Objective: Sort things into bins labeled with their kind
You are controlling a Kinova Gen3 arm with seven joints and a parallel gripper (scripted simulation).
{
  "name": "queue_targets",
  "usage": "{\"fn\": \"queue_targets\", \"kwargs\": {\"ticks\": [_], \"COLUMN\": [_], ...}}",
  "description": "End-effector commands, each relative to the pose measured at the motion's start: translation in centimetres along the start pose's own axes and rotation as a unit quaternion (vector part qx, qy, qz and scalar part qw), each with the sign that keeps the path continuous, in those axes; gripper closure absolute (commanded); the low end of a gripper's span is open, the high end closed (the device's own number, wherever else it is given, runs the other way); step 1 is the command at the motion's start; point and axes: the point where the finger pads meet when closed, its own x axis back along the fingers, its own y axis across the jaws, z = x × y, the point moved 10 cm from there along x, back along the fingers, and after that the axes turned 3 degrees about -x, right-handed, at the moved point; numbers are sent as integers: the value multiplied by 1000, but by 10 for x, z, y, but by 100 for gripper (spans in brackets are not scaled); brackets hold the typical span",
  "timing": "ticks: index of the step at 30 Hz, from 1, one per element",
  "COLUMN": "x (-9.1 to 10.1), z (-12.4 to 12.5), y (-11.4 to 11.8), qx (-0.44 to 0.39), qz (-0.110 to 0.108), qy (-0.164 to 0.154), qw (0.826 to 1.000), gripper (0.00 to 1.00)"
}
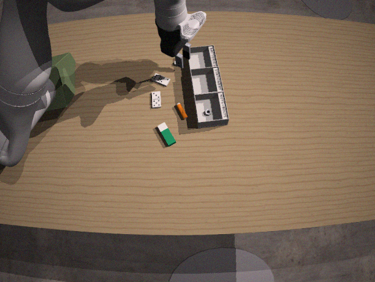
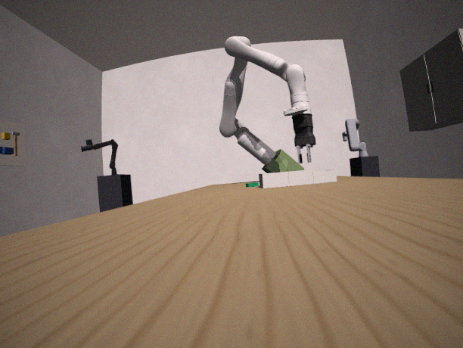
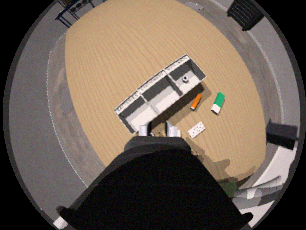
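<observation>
A row of three joined bins [image 1: 212, 123] [image 2: 299, 178] stands on the table, labelled BATTERIES, STATIONERY and NUTS+BOLTS. A nut [image 1: 207, 112] [image 3: 185, 79] lies in the NUTS+BOLTS bin. Another small nut [image 1: 174, 63] lies beside the BATTERIES bin, partly hidden by a finger. An orange cylinder [image 1: 181, 111] [image 3: 196, 102], which looks like a battery, lies left of the bins. A green and white eraser [image 1: 168, 137] [image 2: 252, 184] [image 3: 218, 102] lies nearby. Two dominoes lie flat, one upright in view [image 1: 156, 99] [image 3: 196, 130], one slanted. My gripper [image 1: 182, 56] [image 2: 305, 158] is open and empty, above the table near the BATTERIES bin.
The green base block [image 1: 65, 83] [image 2: 284, 163] of my arm is at the left in the top view. The arm's shadow falls across the slanted domino [image 1: 165, 81]. Other robot arms on dark pedestals stand beyond the table in the exterior view.
</observation>
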Motion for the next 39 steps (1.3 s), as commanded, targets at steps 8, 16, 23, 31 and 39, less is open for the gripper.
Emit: {"fn": "queue_targets", "kwargs": {"ticks": [8,16,23,31,39], "x": [-3,-3,-3,-3,-3], "z": [-46,-44,-42,-41,-41], "y": [-23,-22,-21,-21,-21], "qx": [53,53,53,53,53], "qz": [-5,-5,-5,-5,-5], "qy": [2,2,2,2,2], "qw": [999,999,999,999,999], "gripper": [36,36,36,36,36]}}
